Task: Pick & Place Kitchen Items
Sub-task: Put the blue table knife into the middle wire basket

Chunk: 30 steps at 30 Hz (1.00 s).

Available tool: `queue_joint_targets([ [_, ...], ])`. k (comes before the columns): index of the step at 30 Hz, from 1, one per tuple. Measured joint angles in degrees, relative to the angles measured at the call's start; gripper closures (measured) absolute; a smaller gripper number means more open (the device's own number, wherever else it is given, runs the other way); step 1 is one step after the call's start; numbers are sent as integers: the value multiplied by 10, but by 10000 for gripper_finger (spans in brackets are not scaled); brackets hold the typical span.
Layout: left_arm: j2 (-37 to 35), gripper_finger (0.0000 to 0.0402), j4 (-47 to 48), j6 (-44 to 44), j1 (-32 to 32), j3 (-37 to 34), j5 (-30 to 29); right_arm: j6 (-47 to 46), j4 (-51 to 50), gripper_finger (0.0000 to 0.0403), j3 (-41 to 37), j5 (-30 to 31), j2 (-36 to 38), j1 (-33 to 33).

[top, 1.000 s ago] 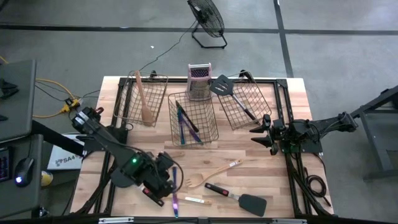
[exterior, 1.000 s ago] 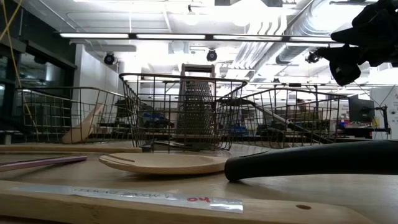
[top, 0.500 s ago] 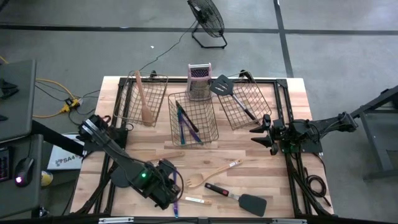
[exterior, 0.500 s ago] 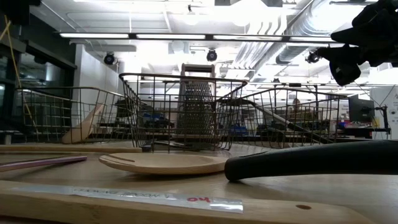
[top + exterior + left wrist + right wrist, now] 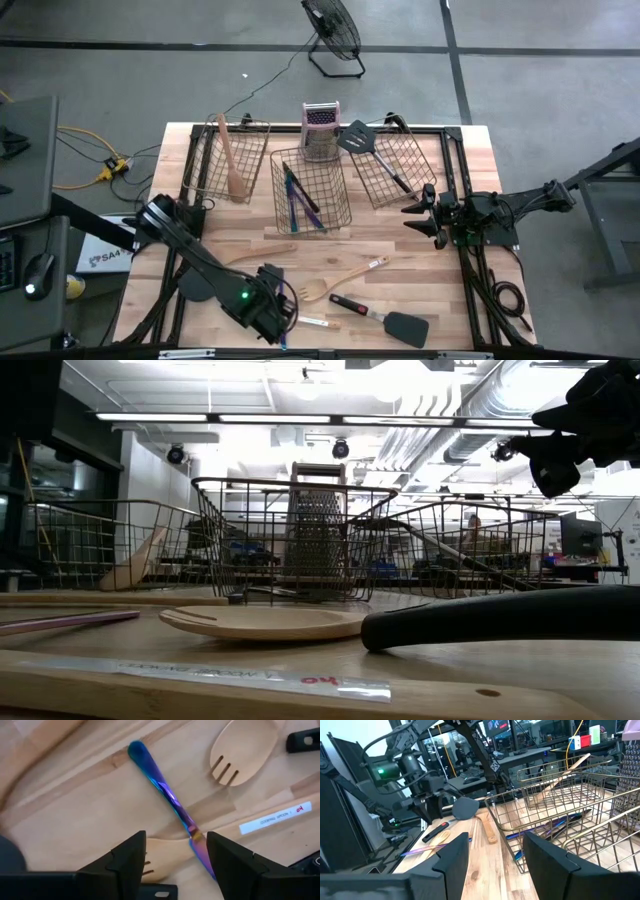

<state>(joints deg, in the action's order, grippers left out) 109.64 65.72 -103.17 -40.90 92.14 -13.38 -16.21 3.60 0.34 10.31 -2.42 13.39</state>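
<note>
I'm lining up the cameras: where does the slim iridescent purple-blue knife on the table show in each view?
High: iridescent knife front-left, beneath left gripper.
Low: far left, lying flat.
Left wrist: centre, diagonal.
Right wrist: lower left.
Landmark: pale wooden fork beside it.

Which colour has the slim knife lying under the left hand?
Iridescent purple-blue knife, best in the left wrist view.
</note>
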Motion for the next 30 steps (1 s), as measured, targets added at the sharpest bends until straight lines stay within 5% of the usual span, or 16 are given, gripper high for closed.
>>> queue_joint_targets([
  [30,86,194,-44,-163,61,-1,104,0,-1,223,0,0,-7,0],
])
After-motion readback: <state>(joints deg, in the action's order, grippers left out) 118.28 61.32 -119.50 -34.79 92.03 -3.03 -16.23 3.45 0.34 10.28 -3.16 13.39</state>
